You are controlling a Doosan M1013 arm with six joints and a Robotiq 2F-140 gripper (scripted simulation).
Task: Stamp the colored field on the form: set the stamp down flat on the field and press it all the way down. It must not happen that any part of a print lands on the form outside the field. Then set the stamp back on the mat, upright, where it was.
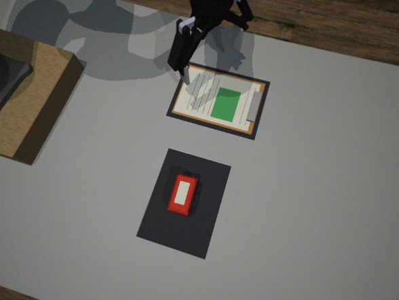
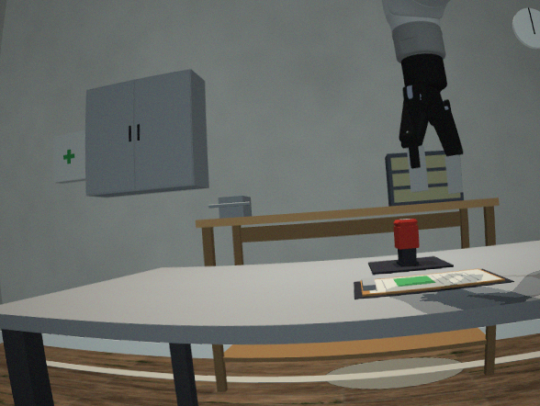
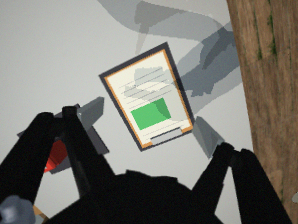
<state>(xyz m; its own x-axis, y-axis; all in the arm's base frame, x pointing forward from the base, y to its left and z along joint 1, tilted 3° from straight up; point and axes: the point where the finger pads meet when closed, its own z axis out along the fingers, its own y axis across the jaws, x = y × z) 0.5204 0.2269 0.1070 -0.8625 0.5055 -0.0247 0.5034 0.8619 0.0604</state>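
A red stamp (image 1: 182, 194) with a white top label stands upright on a dark mat (image 1: 184, 202) in the middle of the table. It also shows in the exterior view (image 2: 406, 241) and at the left edge of the wrist view (image 3: 55, 156). A clipboard (image 1: 220, 100) holds a form with a green field (image 1: 225, 104), seen also in the wrist view (image 3: 150, 114) and in the exterior view (image 2: 414, 280). My gripper (image 2: 433, 176) hangs high above the table, over the far end of the clipboard. It is open and empty.
A wooden box (image 1: 28, 98) stands at the table's left. The table's far edge and the wooden floor (image 1: 326, 24) lie just beyond the clipboard. A side table (image 2: 349, 218) with a slatted crate (image 2: 424, 179) stands behind.
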